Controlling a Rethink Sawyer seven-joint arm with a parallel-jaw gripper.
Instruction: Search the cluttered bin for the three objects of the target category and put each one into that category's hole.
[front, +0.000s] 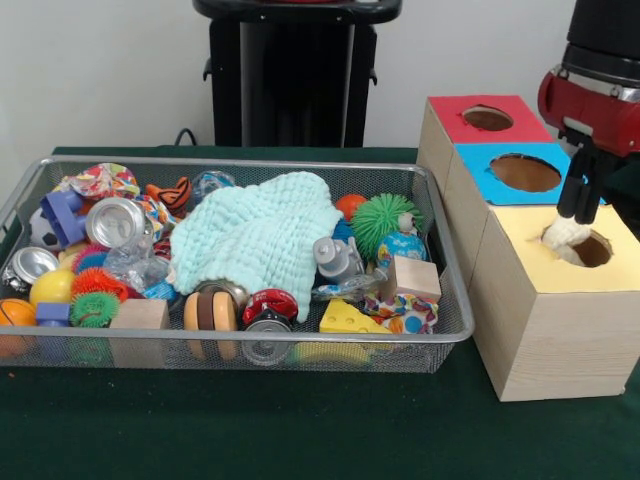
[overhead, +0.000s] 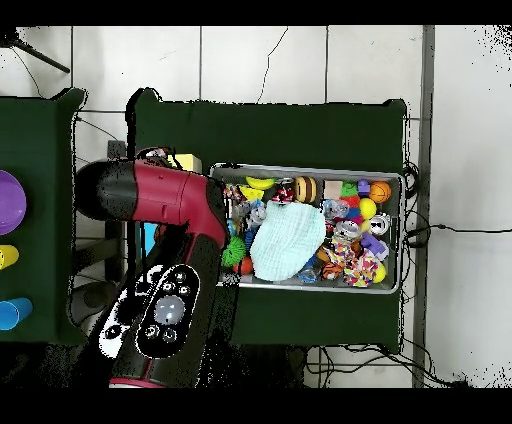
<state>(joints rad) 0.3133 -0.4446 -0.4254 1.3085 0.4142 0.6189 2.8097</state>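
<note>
Jaws (front: 578, 212): black fingers (front: 569, 198) pointing down over the hole (front: 590, 249) in the yellow-topped box (front: 545, 300), clenched on the top of a cream fuzzy object (front: 565, 236) that sits at the hole's rim, partly inside. What that object is, cannot tell.

Red and black arm (front: 600, 70) comes down directly above the yellow-topped box. In the overhead view the arm (overhead: 165, 260) covers the boxes almost wholly; only a yellow corner (overhead: 183, 161) and a bit of the blue top show beside it.

Behind the yellow-topped box, in 1 row: a blue-topped box (front: 520, 172) touching it, then a red-topped box (front: 485, 118), each with 1 round hole.

Beside the yellow-topped box, on the green desk (front: 300, 430): a wire mesh bin (front: 250, 345), crowded. A pale mint cloth (front: 255, 240) lies crumpled over the middle of the heap. On the bin side nearer the yellow-topped box: a green spiky ball (front: 383, 220), a small globe ball (front: 402, 248), a plain wooden block (front: 415, 277), a yellow cheese-shaped wedge (front: 345, 318). On the far side from the yellow-topped box: 2 silver cans (front: 115, 220), a blue plastic piece (front: 62, 215), a yellow ball (front: 50, 288), an orange ball (front: 14, 313), a second wooden block (front: 138, 315).
</note>
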